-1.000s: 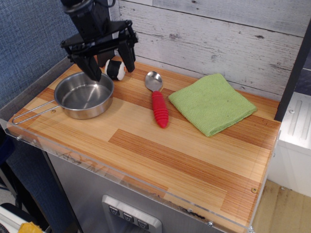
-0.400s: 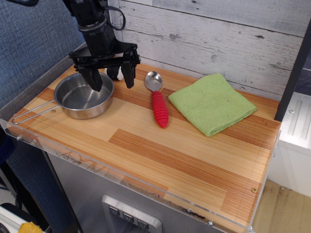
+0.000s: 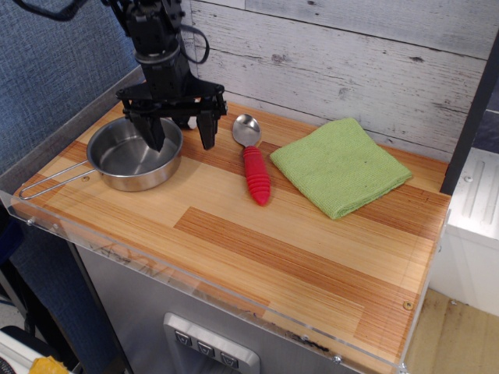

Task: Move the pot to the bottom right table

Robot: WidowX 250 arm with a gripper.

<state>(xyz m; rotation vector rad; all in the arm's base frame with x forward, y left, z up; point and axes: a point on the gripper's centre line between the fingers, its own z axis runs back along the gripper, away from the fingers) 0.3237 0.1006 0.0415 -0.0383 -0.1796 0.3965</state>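
The pot (image 3: 134,158) is a shallow shiny steel saucepan with a thin wire handle pointing left. It sits at the back left of the wood-plank table (image 3: 257,241). My black gripper (image 3: 181,140) hangs open over the pot's right rim. One finger is inside the pot and the other is outside, to its right. The jaws straddle the rim without closing on it.
A red-handled metal spoon (image 3: 253,165) lies just right of the gripper. A folded green cloth (image 3: 339,166) lies at the back right. A clear acrylic rim (image 3: 195,292) edges the table's front. A white plank wall stands behind.
The gripper has come down, so its fingers now straddle the pot's right rim. The small black-and-white object behind it is now mostly hidden. The pot has not moved.
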